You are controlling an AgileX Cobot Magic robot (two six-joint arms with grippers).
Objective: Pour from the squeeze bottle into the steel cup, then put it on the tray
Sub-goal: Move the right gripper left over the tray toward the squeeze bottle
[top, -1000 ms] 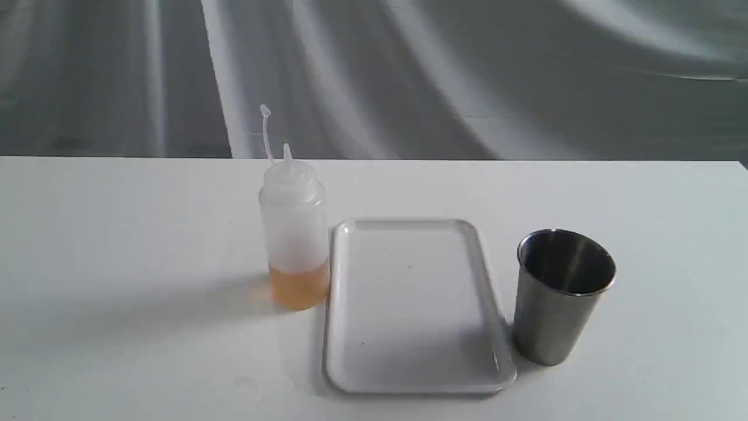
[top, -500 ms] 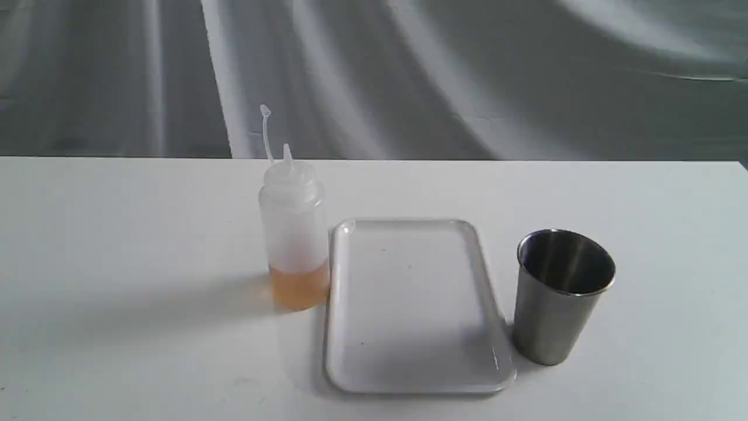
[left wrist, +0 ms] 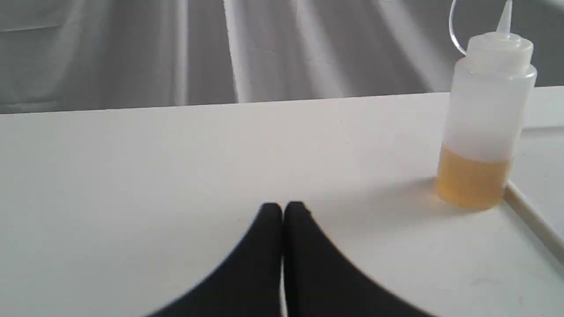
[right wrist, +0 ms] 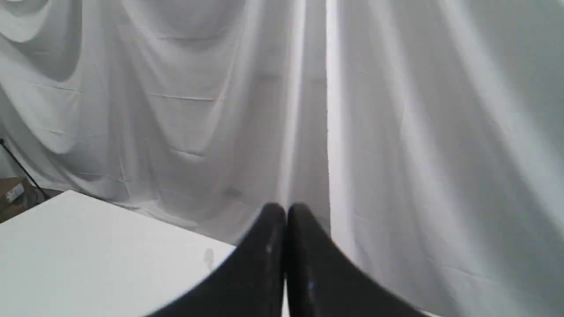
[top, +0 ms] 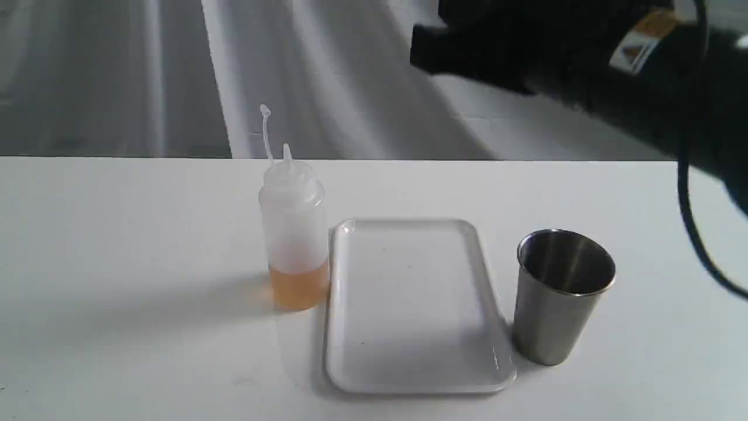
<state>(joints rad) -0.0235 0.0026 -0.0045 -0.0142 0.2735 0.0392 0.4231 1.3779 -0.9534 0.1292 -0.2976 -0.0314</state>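
Observation:
The squeeze bottle stands upright on the table with amber liquid in its bottom, touching or almost touching the left rim of the white tray. The steel cup stands upright just right of the tray. My left gripper is shut and empty, low over the table, well short of the squeeze bottle; it is out of the exterior view. My right gripper is shut and empty, facing the curtain. The right arm hangs dark and blurred high above the cup and tray.
A white table carries everything, with its far edge against a grey draped curtain. A black cable hangs from the right arm beside the cup. The tray's rim runs next to the bottle in the left wrist view.
The right arm has swung into the top right of the exterior view, where no arm showed before. Bottle, tray and cup have not moved.

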